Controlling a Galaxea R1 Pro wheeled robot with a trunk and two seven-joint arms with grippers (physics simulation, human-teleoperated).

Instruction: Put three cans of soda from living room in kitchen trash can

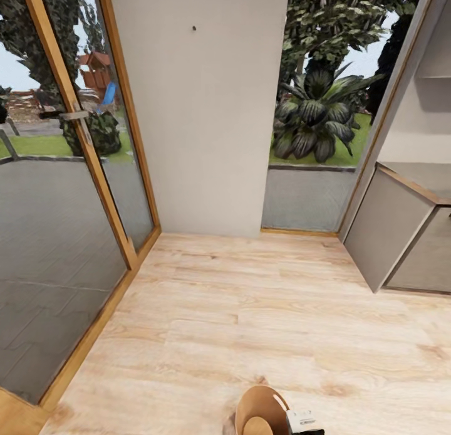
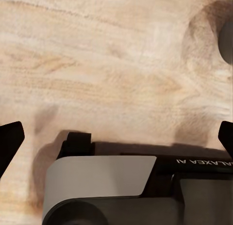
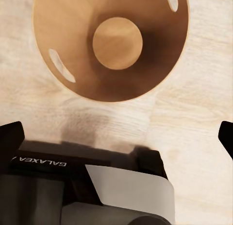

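The trash can stands on the pale wood floor at the bottom edge of the head view, its orange-brown inside facing up. From above in the right wrist view, the trash can has a bare round bottom and two slots in its wall, with nothing inside. My right gripper hangs above it, open, its dark fingertips far apart. Over bare floor my left gripper is also open and holds nothing. The soda cans are out of view.
Wood-framed glass doors run along the left and a white wall stands ahead. A grey cabinet juts in at the right. Bare floor lies under the left gripper. Plank floor stretches between.
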